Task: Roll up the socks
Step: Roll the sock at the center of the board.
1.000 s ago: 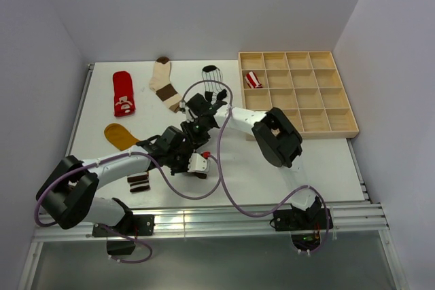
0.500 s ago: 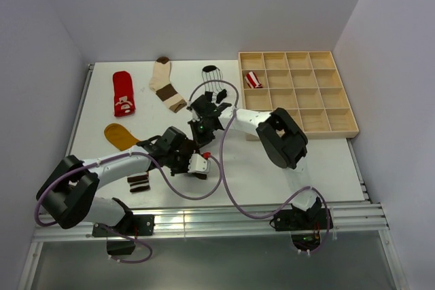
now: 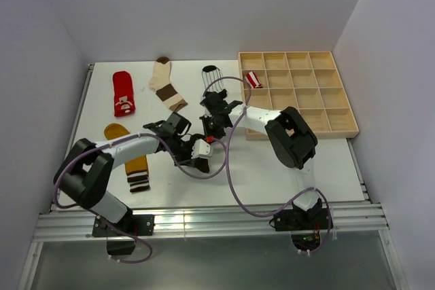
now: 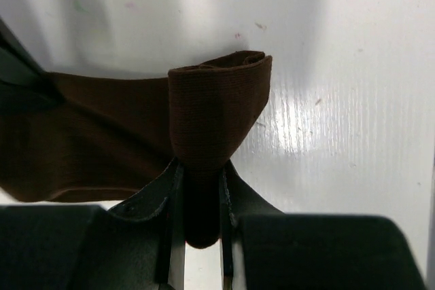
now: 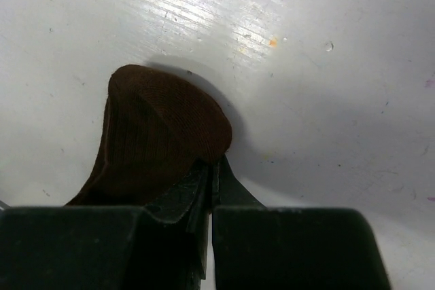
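A dark brown sock (image 4: pixel 217 106) lies on the white table, one end folded over into a loop. My left gripper (image 4: pixel 200 166) is shut on that folded end. The other end of the dark brown sock (image 5: pixel 163 134) bunches up at my right gripper (image 5: pixel 213 165), which is shut on its edge. From above, the left gripper (image 3: pixel 199 151) and right gripper (image 3: pixel 212 130) meet mid-table and hide most of the sock. Flat on the table lie a red patterned sock (image 3: pixel 123 93), a cream-and-brown sock (image 3: pixel 165 83), a white black-striped sock (image 3: pixel 212 78) and a mustard sock (image 3: pixel 132 161).
A wooden grid tray (image 3: pixel 326 132) stands at the back right, with a rolled red-white striped sock (image 3: pixel 253 79) in one of its left compartments. Purple cables loop from both arms over the table's middle. The table's metal rail (image 3: pixel 204 222) runs along the near edge.
The right gripper has closed on the brown sock's end. The right gripper has shifted to the right with the sock. The left arm has shifted over the mustard sock, baring more of it above its striped cuff.
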